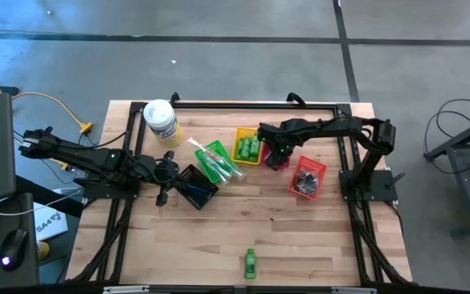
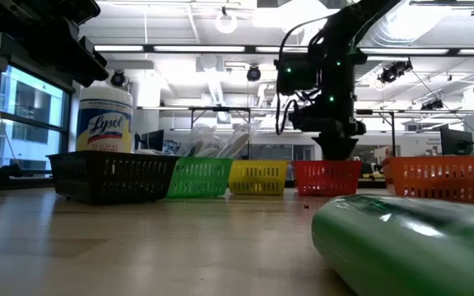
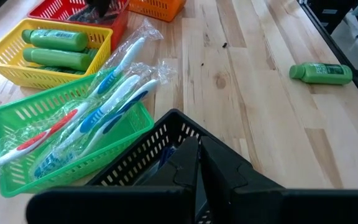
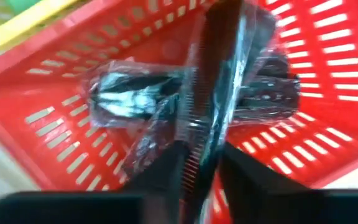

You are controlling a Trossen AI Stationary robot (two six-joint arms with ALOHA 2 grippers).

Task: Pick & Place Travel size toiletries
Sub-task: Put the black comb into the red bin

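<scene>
Baskets (image 1: pixel 247 147) in a row mid-counter (image 1: pixel 300 237), tub (image 1: pixel 161 121) behind row's left end. Toothbrushes (image 3: pixel 98 106) in 2nd basket, bottles (image 3: pixel 58 50) in 3rd, combs (image 4: pixel 210 93) in 4th w/ right pincer (image 1: pixel 274 153) above. Lone bottle (image 1: pixel 250 263) near front edge. Left pincer (image 1: pixel 167 174) beside 1st basket.

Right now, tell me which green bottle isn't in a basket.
The green bottle lying alone on the bare wood at the table's near edge. The other green bottles sit together in the yellow basket in the row.

A white-lidded Lysol tub (image 1: pixel 161 121) (yellow label) stands beside five coloured baskets (image 1: pixel 246 144).
</scene>
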